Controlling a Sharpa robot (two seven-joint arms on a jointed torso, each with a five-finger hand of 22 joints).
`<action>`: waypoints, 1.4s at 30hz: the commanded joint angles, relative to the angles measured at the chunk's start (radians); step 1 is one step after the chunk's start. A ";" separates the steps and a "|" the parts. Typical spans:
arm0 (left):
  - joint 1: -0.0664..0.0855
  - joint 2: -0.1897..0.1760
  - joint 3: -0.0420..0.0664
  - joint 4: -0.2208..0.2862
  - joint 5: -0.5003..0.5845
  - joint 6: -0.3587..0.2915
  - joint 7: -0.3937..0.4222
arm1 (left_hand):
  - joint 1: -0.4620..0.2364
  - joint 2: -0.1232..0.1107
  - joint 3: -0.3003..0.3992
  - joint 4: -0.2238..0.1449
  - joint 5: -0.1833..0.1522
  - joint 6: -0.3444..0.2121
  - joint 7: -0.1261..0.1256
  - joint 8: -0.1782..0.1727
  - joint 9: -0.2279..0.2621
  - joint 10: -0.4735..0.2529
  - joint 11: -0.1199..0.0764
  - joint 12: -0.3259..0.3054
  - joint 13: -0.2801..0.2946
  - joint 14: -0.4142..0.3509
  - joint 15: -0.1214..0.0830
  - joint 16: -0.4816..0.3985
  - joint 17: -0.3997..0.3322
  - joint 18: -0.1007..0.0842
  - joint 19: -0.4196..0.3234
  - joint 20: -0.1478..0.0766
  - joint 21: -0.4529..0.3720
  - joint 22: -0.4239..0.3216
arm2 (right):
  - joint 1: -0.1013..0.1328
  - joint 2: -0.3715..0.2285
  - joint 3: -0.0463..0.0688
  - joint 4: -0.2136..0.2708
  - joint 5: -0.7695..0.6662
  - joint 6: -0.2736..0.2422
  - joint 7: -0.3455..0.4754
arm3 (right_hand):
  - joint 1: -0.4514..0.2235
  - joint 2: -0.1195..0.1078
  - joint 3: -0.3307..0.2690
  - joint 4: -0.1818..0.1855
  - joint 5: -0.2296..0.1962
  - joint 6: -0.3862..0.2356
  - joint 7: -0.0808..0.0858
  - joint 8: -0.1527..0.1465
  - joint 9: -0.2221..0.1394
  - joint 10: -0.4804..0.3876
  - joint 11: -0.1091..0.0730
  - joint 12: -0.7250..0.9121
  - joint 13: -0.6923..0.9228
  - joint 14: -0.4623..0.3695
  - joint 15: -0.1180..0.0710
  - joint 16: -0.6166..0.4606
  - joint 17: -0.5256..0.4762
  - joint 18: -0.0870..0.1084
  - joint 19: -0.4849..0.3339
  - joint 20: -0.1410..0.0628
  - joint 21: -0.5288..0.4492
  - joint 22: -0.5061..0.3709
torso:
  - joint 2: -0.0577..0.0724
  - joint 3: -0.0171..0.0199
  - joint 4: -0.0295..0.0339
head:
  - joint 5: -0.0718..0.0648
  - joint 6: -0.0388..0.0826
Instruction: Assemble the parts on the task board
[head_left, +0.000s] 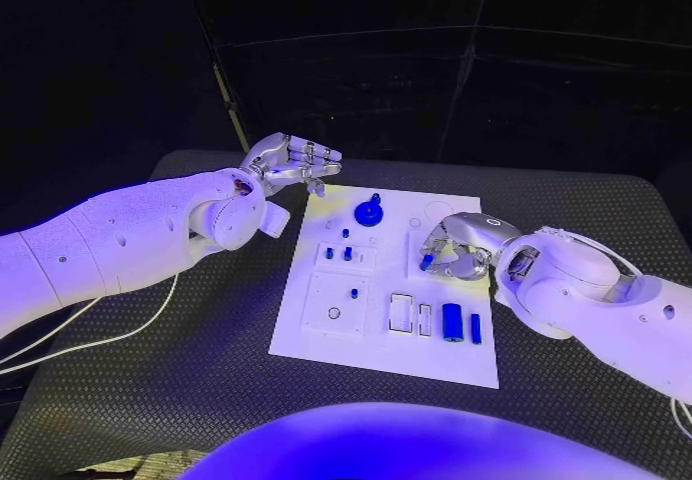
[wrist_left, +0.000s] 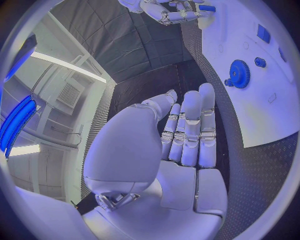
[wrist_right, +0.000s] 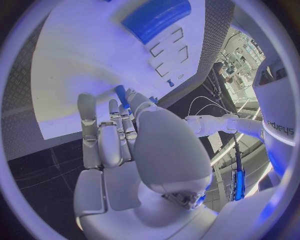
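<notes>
Worktop (head_left: 173, 400) of dark textured matting carries the white task board (head_left: 325, 345) at its middle, with a thin white cable (head_left: 87, 345) lying on the mat near the left arm.

Nearest on the board, towards its right half, two blue parts lie side by side: a wide blue block (head_left: 453, 322) and a narrow blue bar (head_left: 475, 328) just beside it. Two outlined rectangular recesses (head_left: 401, 312) sit just left of the block. Further left, a small blue peg (head_left: 353, 294) stands in a raised white square, with a round hole below it.

Over the board's right edge hangs the right hand (head_left: 450, 252), its fingers (head_left: 436, 262) curled in around a small blue pin (head_left: 428, 262); the right wrist view shows the pin (wrist_right: 121, 96) pinched at the fingertips, pointing towards the white plate. The curled hand hides the stretch of board directly beneath it.

Beyond the single peg, more short blue pegs (head_left: 346, 252) stand in another raised white block near the board's middle. Further still, a blue gear (head_left: 369, 213) lies on the far part of the board; in the left wrist view it shows as a toothed disc (wrist_left: 239, 73) with a smaller blue piece beside it.

Farthest, at the board's far left corner, the left hand (head_left: 293, 163) hovers with fingers (wrist_left: 190, 131) close together and nearly straight, grasping nothing.
</notes>
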 joint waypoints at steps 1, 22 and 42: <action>0.002 0.001 0.001 0.001 0.004 0.011 0.003 | 0.000 0.007 -0.001 -0.007 0.001 0.002 0.004 0.004 -0.001 -0.009 0.000 0.005 -0.002 -0.008 0.002 -0.004 -0.001 0.013 -0.007 0.000 -0.005 -0.002 | 0.001 0.005 0.000 -0.006 -0.007 0.017 0.013 | 0.002 0.014 0.016 0.003 -0.009 0.015 0.000 0.008 0.001 0.038 -0.007 0.006 0.000 0.035 -0.011 0.008 0.007 0.008 0.012 -0.004 0.010 0.010 | 0.000 0.0005 0.0007 | 0.000 -0.002; 0.002 -0.001 0.001 0.002 0.004 0.013 -0.001 | -0.001 0.008 -0.002 -0.007 0.001 0.002 0.004 0.004 -0.001 -0.013 0.000 0.007 -0.002 -0.008 0.002 -0.004 -0.002 0.013 -0.006 0.001 -0.006 -0.002 | 0.001 0.024 -0.001 -0.028 -0.009 -0.013 -0.003 | 0.018 0.033 0.118 -0.002 -0.081 0.097 -0.003 0.022 0.002 0.117 -0.017 -0.036 0.000 0.039 -0.020 0.019 0.023 0.003 0.025 -0.014 0.031 0.038 | -0.001 0.0001 -0.0002 | -0.003 -0.006; 0.002 -0.001 0.001 -0.005 0.004 0.019 -0.006 | 0.000 0.009 -0.002 -0.007 0.001 0.003 0.004 0.005 -0.001 -0.014 0.000 0.007 -0.002 -0.007 0.002 -0.004 -0.003 0.013 -0.006 0.001 -0.006 -0.002 | 0.002 -0.041 0.001 0.103 0.190 -0.178 0.041 | -0.022 0.023 0.123 0.024 -0.101 0.121 -0.013 0.025 0.003 0.145 -0.025 -0.047 0.003 0.042 -0.026 0.028 0.038 0.000 0.034 -0.018 0.040 0.054 | -0.002 -0.0007 0.0011 | -0.005 0.003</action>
